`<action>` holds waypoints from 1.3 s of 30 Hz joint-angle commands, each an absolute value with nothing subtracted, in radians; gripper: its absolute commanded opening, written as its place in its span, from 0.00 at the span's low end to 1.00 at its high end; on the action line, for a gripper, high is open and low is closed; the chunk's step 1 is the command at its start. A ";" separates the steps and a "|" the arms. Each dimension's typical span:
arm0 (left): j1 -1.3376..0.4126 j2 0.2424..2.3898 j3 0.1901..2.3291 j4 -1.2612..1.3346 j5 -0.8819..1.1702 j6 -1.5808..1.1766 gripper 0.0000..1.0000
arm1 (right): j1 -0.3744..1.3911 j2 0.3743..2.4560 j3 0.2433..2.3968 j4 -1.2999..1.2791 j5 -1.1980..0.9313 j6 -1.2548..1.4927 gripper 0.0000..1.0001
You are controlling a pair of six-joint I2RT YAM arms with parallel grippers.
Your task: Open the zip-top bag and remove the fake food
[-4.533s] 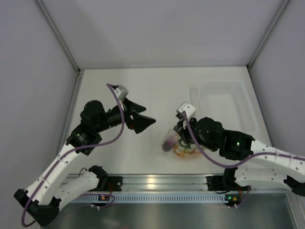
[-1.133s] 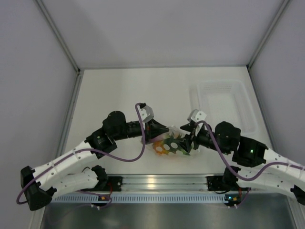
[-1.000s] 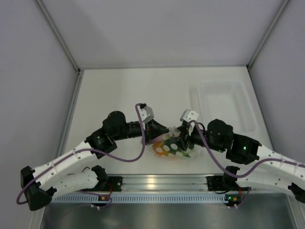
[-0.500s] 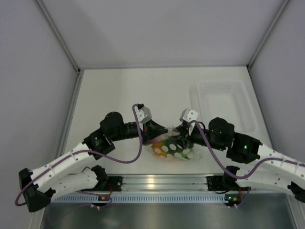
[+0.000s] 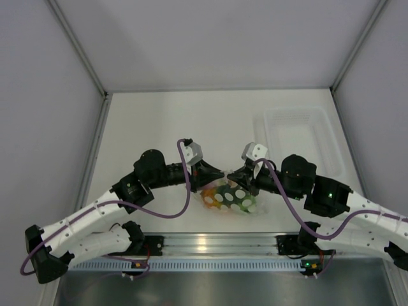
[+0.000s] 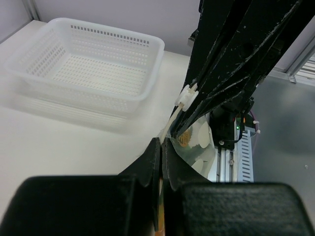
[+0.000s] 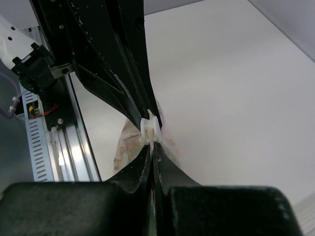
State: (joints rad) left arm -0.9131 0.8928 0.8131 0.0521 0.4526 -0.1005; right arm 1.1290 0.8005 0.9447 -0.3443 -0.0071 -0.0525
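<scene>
Starting wide: white counter (image 5: pixel 153 121), with a clear tray (image 5: pixel 298 143) off at the far right, well apart from the action. Both arms folded in toward the middle, left arm (image 5: pixel 95 213) and right arm (image 5: pixel 331 204), meeting nose to nose.

Between them, the zip-top bag (image 5: pixel 231 199) — clear, dotted white, near the front edge of the counter, just below the two grippers. Cannot tell whether resting on the counter or hanging just off it. Inside, the fake food (image 5: pixel 210 196), showing orange and green through the film, bunched low in the pouch.

Left gripper (image 5: pixel 215 173) closed up tight, left fingers (image 6: pixel 147 167) pressed together on the bag's top edge. Right gripper (image 5: pixel 237 176) likewise closed, right fingers (image 7: pixel 162 172) pinched on the top strip right beside the little white slider (image 7: pixel 149 129), tips close against the other pair.

Handling, as a judgement: thin crinkly film, so light, floppy and slick — likely to slip from a loose pinch and to crumple rather than push. Weight all in the toys, so expect sag below the grip. Best hold at the stiffer zip strip, a pinch on each side of the slider or on the slider itself, never on the loose belly. Toys look like hard, rounded plastic, prone to roll once out, so better taken across the middle.
</scene>
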 commanded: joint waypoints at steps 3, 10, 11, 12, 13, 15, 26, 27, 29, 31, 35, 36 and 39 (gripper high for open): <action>-0.911 0.874 0.828 0.127 0.422 -0.103 0.00 | 1.120 0.790 0.974 -0.276 -0.029 -0.052 0.00; -0.911 0.876 0.868 0.120 0.480 -0.107 0.66 | 1.120 0.836 1.005 -0.308 -0.049 -0.071 0.00; -0.911 0.882 0.886 0.120 0.483 -0.100 0.66 | 1.118 0.838 1.006 -0.310 -0.051 -0.074 0.00; -0.911 0.887 0.894 0.120 0.479 -0.097 0.66 | 1.120 0.841 1.009 -0.311 -0.057 -0.074 0.00; -0.911 0.890 0.900 0.120 0.482 -0.092 0.65 | 1.118 0.844 1.011 -0.313 -0.058 -0.074 0.00; -0.911 0.906 0.917 0.120 0.498 -0.084 0.62 | 1.118 0.842 1.019 -0.316 -0.061 -0.072 0.00; -0.911 0.968 0.950 0.120 0.658 -0.094 0.42 | 1.120 0.824 1.028 -0.319 -0.086 -0.064 0.00; -0.911 0.969 0.950 0.120 0.673 -0.094 0.38 | 1.120 0.821 1.028 -0.319 -0.084 -0.064 0.00; -0.911 0.966 0.942 0.120 0.673 -0.095 0.38 | 1.120 0.821 1.028 -0.322 -0.078 -0.064 0.00; -0.911 0.963 0.937 0.120 0.669 -0.094 0.30 | 1.120 0.825 1.029 -0.330 -0.074 -0.063 0.00; -0.911 0.963 0.934 0.120 0.657 -0.094 0.09 | 1.118 0.825 1.028 -0.328 -0.077 -0.061 0.00; -0.911 0.966 0.936 0.120 0.657 -0.095 0.06 | 1.118 0.827 1.026 -0.328 -0.077 -0.061 0.00; -0.911 0.968 0.934 0.120 0.654 -0.098 0.00 | 1.118 0.819 1.026 -0.324 -0.078 -0.060 0.00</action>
